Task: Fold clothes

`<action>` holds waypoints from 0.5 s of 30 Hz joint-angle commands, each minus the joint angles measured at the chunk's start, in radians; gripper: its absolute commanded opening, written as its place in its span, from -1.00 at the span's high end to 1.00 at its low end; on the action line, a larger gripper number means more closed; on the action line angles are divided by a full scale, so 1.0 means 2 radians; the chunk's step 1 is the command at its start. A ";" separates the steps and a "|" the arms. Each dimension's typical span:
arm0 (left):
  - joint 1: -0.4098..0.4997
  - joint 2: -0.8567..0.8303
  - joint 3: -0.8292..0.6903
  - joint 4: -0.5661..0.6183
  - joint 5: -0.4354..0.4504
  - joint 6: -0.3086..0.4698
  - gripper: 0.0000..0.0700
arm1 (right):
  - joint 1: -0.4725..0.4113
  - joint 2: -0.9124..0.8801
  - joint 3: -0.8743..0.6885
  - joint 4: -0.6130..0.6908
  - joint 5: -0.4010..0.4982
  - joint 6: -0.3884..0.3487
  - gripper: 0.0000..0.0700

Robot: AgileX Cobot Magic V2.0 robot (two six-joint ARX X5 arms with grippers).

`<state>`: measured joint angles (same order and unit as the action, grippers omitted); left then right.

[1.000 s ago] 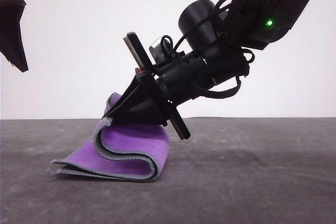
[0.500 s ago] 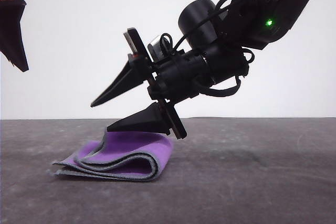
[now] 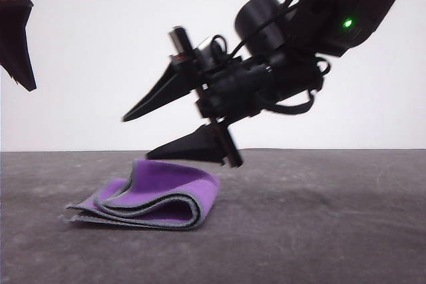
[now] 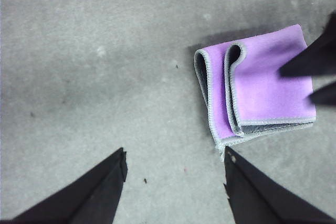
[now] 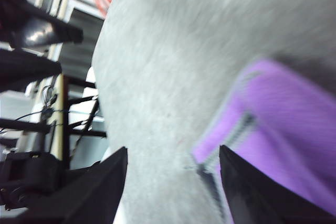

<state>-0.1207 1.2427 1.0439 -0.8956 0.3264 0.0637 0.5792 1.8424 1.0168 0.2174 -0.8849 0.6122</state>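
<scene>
The right gripper [image 3: 136, 134] hangs wide open and empty just above the cloth [image 3: 150, 199], having let go of the layer it pinched a second ago and lifted clear, so the purple fabric has settled into a flat, layered bundle with its grey edging showing at the folds. The cloth rests on the grey worktop [image 3: 319, 231] toward its left side, well in from the near edge. The left gripper [image 4: 176, 182], also spread open and holding nothing, hovers apart from it; this fold looks complete.
</scene>
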 commanded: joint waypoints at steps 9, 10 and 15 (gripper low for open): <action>0.011 0.003 0.002 0.003 0.000 0.018 -0.01 | -0.076 -0.134 0.010 -0.218 0.125 -0.199 0.00; 0.014 0.003 0.002 0.003 0.000 0.019 -0.01 | -0.084 -0.150 0.010 -0.244 0.146 -0.218 0.00; 0.033 0.003 0.002 0.004 0.000 0.025 -0.01 | -0.110 -0.229 0.009 -0.349 0.255 -0.284 0.00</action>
<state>-0.0582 1.2427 1.0439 -0.8925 0.3264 0.0938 0.3573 1.3966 1.0168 -0.4556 -0.4123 0.1374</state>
